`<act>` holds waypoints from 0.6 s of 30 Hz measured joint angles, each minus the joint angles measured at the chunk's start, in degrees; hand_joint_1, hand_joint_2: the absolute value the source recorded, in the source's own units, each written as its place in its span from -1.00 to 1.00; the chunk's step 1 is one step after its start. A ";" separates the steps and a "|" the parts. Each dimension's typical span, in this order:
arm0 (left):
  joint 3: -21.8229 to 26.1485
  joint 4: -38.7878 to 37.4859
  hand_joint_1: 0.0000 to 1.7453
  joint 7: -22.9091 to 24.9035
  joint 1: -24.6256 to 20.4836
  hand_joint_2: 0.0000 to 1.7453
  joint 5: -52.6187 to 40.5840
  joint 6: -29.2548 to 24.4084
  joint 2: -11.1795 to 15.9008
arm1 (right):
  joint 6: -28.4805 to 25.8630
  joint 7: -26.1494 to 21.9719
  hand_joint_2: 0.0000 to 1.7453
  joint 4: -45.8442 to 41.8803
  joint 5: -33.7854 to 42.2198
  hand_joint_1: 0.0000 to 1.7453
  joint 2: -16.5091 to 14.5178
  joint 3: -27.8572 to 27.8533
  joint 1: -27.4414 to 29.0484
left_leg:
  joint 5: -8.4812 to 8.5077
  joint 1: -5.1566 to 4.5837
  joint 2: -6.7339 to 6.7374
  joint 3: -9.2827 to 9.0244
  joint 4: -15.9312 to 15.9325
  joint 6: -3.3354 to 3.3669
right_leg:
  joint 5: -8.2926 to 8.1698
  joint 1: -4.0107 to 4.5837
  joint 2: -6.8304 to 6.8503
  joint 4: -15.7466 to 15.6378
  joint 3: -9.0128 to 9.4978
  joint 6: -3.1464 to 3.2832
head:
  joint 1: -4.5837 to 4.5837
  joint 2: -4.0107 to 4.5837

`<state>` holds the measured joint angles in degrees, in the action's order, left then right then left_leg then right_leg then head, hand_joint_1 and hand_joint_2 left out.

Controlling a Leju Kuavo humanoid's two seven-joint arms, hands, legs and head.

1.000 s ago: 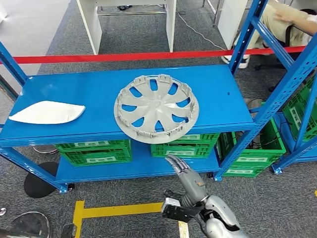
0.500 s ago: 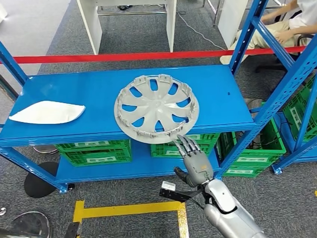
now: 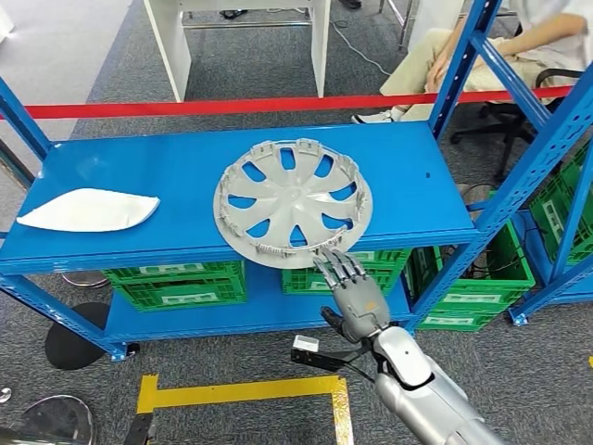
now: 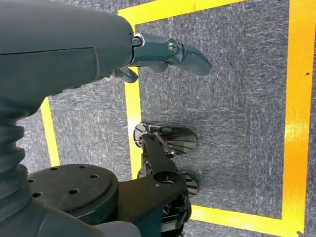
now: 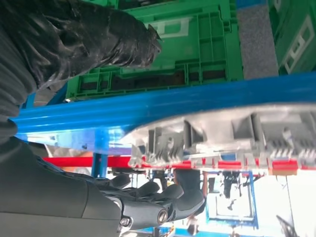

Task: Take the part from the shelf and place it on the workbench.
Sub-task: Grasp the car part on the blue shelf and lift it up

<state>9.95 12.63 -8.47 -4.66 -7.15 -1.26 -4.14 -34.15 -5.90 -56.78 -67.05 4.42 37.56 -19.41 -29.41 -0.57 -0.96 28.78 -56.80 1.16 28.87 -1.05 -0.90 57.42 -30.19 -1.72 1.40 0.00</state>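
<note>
A grey hubcap (image 3: pixel 292 202) lies flat on the blue shelf's top board (image 3: pixel 168 176), its near rim hanging a little over the front edge. My right hand (image 3: pixel 353 295) is raised just in front of that rim, fingers spread and pointing up at it, holding nothing. In the right wrist view the clip-lined hubcap rim (image 5: pixel 223 132) sits between the dark thumb (image 5: pixel 111 34) and the fingers (image 5: pixel 164 197), with a gap on both sides. My left hand (image 4: pixel 168 52) hangs over the floor, holding nothing.
A flat white part (image 3: pixel 87 209) lies at the shelf's left end. Green crates (image 3: pixel 175 283) fill the lower board. Blue uprights (image 3: pixel 531 158) stand at the right. Red tape (image 3: pixel 209 107) runs behind the shelf, and a person (image 3: pixel 489 46) sits beyond it. Yellow tape (image 3: pixel 237 394) marks the floor.
My right hand has risen from below the shelf to the hubcap's near rim. The seated person at the back has shifted. The hubcap has not moved.
</note>
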 joint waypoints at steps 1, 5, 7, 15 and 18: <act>-0.09 0.00 -1.00 0.04 -0.06 1.00 -0.14 0.04 -0.01 | 0.33 -0.06 1.00 0.72 -0.20 -1.00 -0.22 0.13 -0.40 | 0.00 0.00 0.00 0.00 0.00 0.00 | 0.00 0.00 0.00 0.00 0.00 0.00 | 0.00 0.00; -0.52 0.00 -1.00 0.13 -0.29 1.00 -0.25 0.06 -0.06 | 0.84 -0.24 1.00 3.22 -0.82 -1.00 -1.01 0.75 -1.88 | 0.00 0.00 0.00 0.00 0.00 0.00 | 0.00 0.00 0.01 0.00 0.00 0.00 | -0.01 0.00; -0.84 0.00 -1.00 0.21 -0.34 1.00 -0.32 0.06 -0.06 | 0.95 -0.26 1.00 4.09 -0.93 -1.00 -1.32 1.09 -2.35 | 0.00 0.00 0.00 0.00 0.00 0.00 | 0.00 0.00 0.00 0.00 0.00 0.00 | 0.00 0.00; -1.54 0.00 -1.00 1.16 -0.69 1.00 -1.41 0.22 -0.08 | 0.80 0.45 1.00 9.63 -2.18 -1.00 -3.42 2.29 -5.73 | 0.01 0.00 0.00 0.00 0.00 0.00 | 0.00 0.00 0.00 0.01 -0.01 0.00 | -0.01 0.00; -1.78 0.00 -1.00 1.32 -0.80 1.00 -1.84 0.28 -0.08 | 0.77 0.94 1.00 11.56 -2.77 -1.00 -4.28 2.85 -7.19 | 0.02 0.00 0.00 -0.01 -0.01 0.00 | -0.01 0.00 0.00 0.02 0.00 0.01 | 0.00 0.00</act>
<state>8.17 12.63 -7.16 -5.45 -8.99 -0.98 -4.22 -33.39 -4.96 -45.23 -69.82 0.14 40.41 -26.60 -29.40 -0.57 -0.96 28.78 -56.80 1.16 28.86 -1.05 -0.90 57.44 -30.20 -1.72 1.40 0.00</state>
